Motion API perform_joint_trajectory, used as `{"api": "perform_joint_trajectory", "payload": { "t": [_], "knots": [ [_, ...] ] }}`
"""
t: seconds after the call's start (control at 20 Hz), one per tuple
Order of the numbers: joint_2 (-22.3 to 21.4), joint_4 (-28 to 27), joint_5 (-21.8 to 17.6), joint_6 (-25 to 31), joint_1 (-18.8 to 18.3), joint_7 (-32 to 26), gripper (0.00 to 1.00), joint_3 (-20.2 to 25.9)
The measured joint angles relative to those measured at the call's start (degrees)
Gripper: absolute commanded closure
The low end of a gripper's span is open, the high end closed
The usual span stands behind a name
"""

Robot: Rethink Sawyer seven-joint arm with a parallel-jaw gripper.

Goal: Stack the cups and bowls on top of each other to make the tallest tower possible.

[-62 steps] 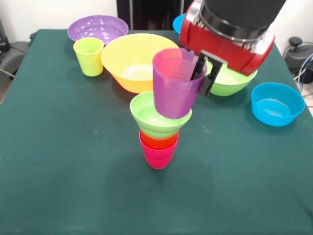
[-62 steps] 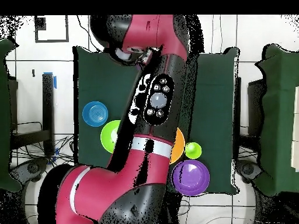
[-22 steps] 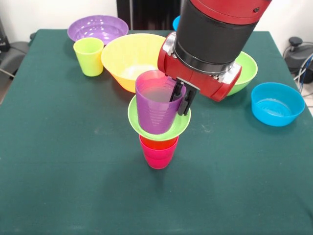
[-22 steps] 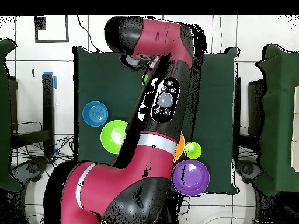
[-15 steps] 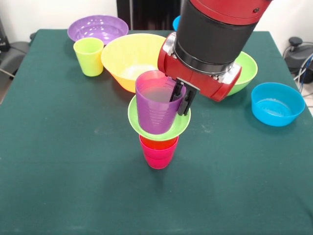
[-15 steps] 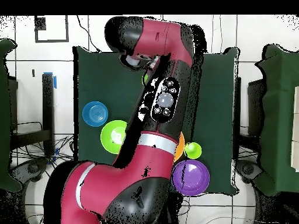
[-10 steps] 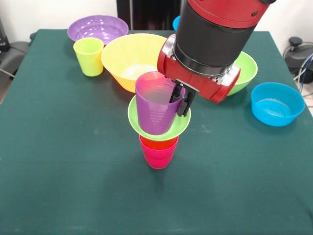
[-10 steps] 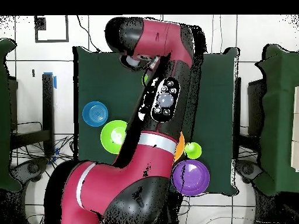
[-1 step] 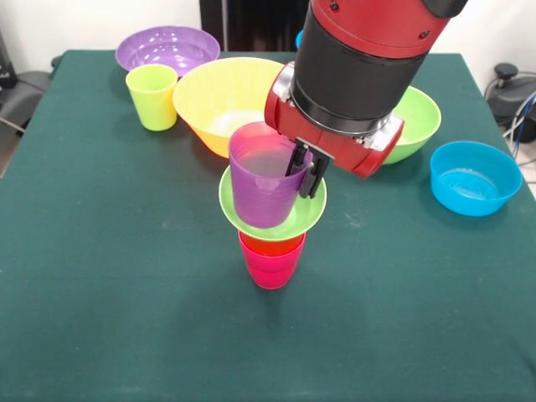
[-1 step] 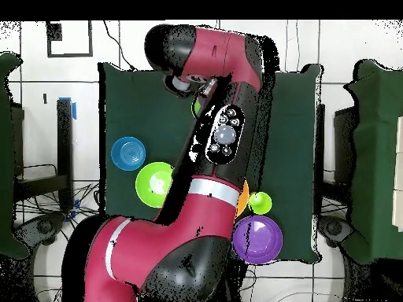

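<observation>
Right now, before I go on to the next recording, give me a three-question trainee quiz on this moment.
1. True or false: the purple cup sits inside the small lime green bowl at the top of the tower.
2. Which cup is lowest in the tower? A) the lime green cup B) the red-pink cup C) the orange cup
3. Fill in: the gripper is at the purple cup's ____.

Key:
1. True.
2. B. The orange cup is nested in it, and the lime green cup stands apart beside the orange-yellow bowl.
3. Rim, one finger inside and one outside.
</observation>
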Motion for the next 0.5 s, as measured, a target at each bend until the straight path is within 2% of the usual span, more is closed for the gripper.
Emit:
{"api": "perform_joint_trajectory", "payload": {
  "t": [0.5],
  "knots": [
    [0.09,1.18,0.07,0.12,-0.05,0.0,1.0,0.45]
  ]
}}
